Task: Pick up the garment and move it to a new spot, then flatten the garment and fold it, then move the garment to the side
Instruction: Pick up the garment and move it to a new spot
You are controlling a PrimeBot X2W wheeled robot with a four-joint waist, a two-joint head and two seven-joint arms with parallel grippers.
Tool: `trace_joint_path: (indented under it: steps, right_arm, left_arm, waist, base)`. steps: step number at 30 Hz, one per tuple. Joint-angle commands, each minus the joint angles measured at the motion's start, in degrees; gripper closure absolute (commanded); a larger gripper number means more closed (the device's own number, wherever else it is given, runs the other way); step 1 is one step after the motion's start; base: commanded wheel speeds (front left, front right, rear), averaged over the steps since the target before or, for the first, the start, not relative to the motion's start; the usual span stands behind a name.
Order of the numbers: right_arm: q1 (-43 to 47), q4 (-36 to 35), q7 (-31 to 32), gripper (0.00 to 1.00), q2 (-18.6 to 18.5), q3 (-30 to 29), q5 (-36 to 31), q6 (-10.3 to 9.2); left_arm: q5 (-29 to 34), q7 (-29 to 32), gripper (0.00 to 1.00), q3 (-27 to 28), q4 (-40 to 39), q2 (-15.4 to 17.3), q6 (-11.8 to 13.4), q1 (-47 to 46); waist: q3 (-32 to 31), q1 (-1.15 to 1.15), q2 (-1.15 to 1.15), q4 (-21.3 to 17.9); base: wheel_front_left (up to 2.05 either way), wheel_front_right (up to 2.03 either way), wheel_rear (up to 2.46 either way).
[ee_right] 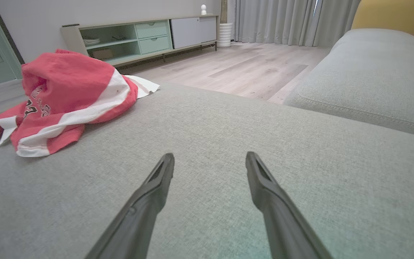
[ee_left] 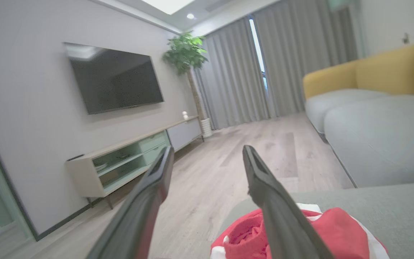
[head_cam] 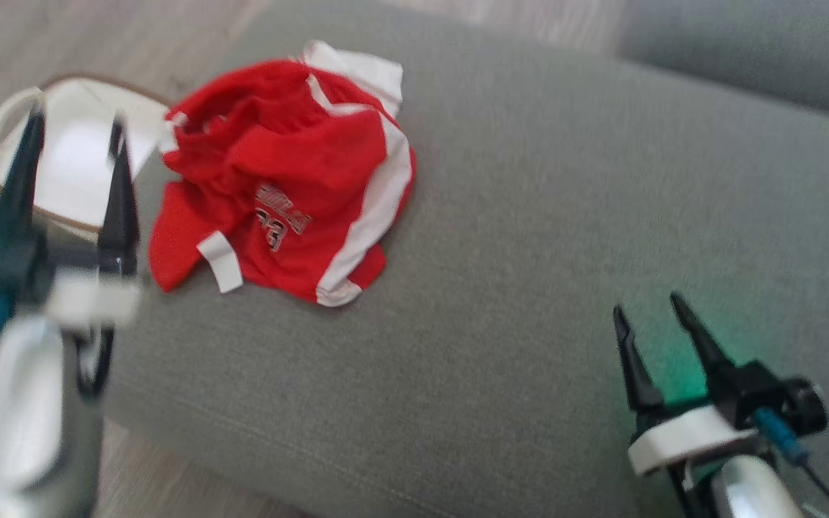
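Note:
The garment [head_cam: 281, 180] is a red jersey with white side stripes and a printed number, lying crumpled on the far left part of a grey cushion [head_cam: 529, 216]. My left gripper [head_cam: 76, 122] hangs open to the left of it, past the cushion's edge, fingers empty. In the left wrist view the garment [ee_left: 332, 230] bulges just below and right of the open fingers. My right gripper [head_cam: 648, 302] stands open over bare cushion at the lower right, well apart from the jersey. The right wrist view has the garment [ee_right: 63, 97] at the far left.
A white basket [head_cam: 62, 151] with a brown rim sits on the wooden floor left of the cushion, behind my left gripper. A second grey seat [ee_right: 372, 72] with a yellow back lies to the right. A TV cabinet [ee_right: 146, 36] lines the far wall.

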Motion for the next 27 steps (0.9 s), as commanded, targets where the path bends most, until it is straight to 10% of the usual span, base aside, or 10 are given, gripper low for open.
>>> trace_joint_path:
  steps: [1,15,26,27]
  right_arm:
    - [-1.96,-2.11,-0.68,0.00,-0.87,1.03,-0.34,-0.04]
    - [-6.63,-7.33,-0.68,0.00,-7.21,4.80,-1.64,-0.04]
    - [-9.01,-11.13,-0.68,0.00,-6.69,4.34,-1.60,-0.04]
    - [-9.15,-11.26,-0.68,0.00,-6.63,4.33,-1.60,-0.04]
  left_arm:
    - [0.23,0.93,0.00,0.87,-1.05,2.53,-0.35,-3.96]
    - [-22.18,34.18,0.00,-22.30,23.55,10.74,-1.52,-37.69]
    - [-33.66,40.40,0.00,-31.60,33.99,14.90,-1.53,-39.16]
    - [-34.39,40.11,0.29,-32.33,34.35,15.23,-1.53,-39.16]
  waist:
    - [5.37,-0.02,0.00,-1.33]
    - [15.18,-0.02,0.00,-5.60]
    - [17.76,-0.02,0.00,-10.00]
    - [17.79,-0.02,0.00,-10.20]
  base:
    - [0.00,0.00,0.00]
    - [0.00,0.00,0.00]
    - [0.00,0.00,0.00]
    - [0.00,0.00,0.00]
